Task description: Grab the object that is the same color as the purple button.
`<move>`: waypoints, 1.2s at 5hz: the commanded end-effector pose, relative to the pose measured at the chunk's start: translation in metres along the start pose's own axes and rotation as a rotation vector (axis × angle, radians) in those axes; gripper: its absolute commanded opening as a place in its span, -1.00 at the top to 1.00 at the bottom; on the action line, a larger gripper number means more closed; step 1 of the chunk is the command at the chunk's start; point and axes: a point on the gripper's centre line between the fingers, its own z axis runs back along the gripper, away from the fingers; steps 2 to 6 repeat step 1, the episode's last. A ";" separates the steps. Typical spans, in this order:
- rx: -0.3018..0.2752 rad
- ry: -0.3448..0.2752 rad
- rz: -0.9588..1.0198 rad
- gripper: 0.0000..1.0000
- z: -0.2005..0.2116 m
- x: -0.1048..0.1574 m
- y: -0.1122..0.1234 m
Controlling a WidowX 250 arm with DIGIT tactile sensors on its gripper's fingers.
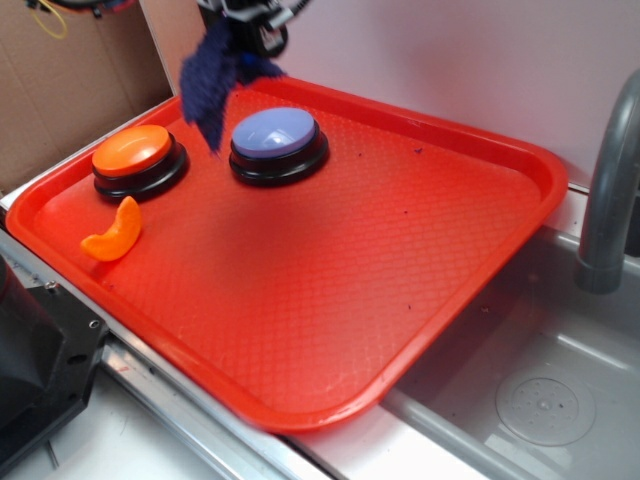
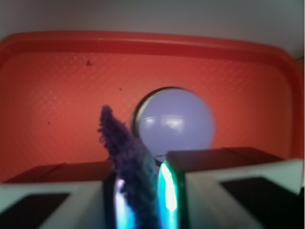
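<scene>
My gripper [image 1: 243,28] is at the top of the exterior view, above the tray's back left. It is shut on the dark purple-blue fuzzy cloth [image 1: 212,80], which hangs down from it clear of the tray. In the wrist view the cloth [image 2: 128,152] is pinched between the two fingers of the gripper [image 2: 140,200]. The lavender-purple dome button [image 1: 275,135] on its black base stands on the tray just right of the hanging cloth. It also shows in the wrist view [image 2: 175,124], below and beyond the fingers.
The red tray [image 1: 420,260] rests over a metal sink [image 1: 540,390]. An orange dome button [image 1: 134,152] and an orange slice-shaped toy [image 1: 115,232] lie at the tray's left. A grey faucet [image 1: 612,180] stands at the right. Cardboard [image 1: 70,80] is at the back left.
</scene>
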 end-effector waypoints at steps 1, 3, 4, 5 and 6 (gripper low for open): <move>0.069 -0.100 0.054 1.00 0.032 0.002 0.014; 0.069 -0.100 0.054 1.00 0.032 0.002 0.014; 0.069 -0.100 0.054 1.00 0.032 0.002 0.014; 0.069 -0.100 0.054 1.00 0.032 0.002 0.014; 0.069 -0.100 0.054 1.00 0.032 0.002 0.014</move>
